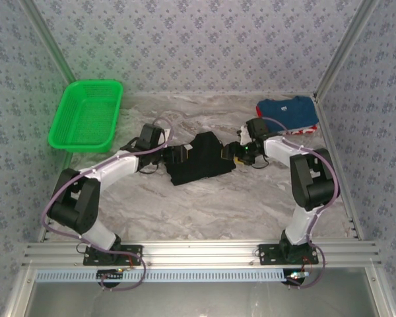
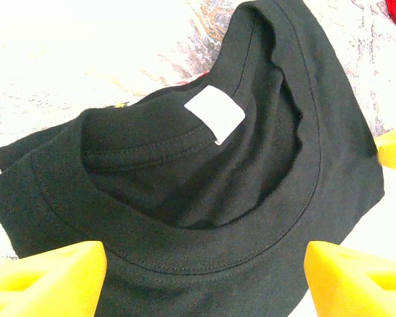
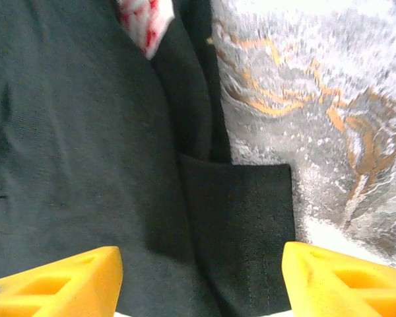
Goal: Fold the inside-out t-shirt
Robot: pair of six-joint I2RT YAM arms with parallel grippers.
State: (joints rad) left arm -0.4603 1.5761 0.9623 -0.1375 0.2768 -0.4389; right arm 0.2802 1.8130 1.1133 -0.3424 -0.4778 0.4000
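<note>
The inside-out t-shirt (image 1: 201,158) lies bunched into a compact black bundle at the middle of the marble tabletop (image 1: 204,205). Its long axis runs roughly 9 to 3 o'clock in the top view, straight between the 2 arms. The left gripper (image 1: 175,156) sits at the bundle's 9 o'clock end and the right gripper (image 1: 232,153) at its 3 o'clock end. Both are just at the cloth, so neither arm is clearly nearer.

In the left wrist view the collar (image 2: 185,257) with its white label (image 2: 214,112) lies directly ahead, at 12 o'clock from the left gripper (image 2: 204,284). Its yellow fingers (image 2: 46,281) stand wide apart and pinch nothing.

In the right wrist view the right gripper (image 3: 198,290) is also spread open. A hemmed black edge (image 3: 241,218) lies between its fingers (image 3: 346,281), and bare marble runs off toward 2 o'clock. A red-and-white patch (image 3: 142,23) peeks out at 11 o'clock.

The next move likely depends on each arm taking its own end of that axis: the left at the collar, the right at the hem. The green basket (image 1: 86,115) and the folded blue shirt (image 1: 287,112) sit well apart.
</note>
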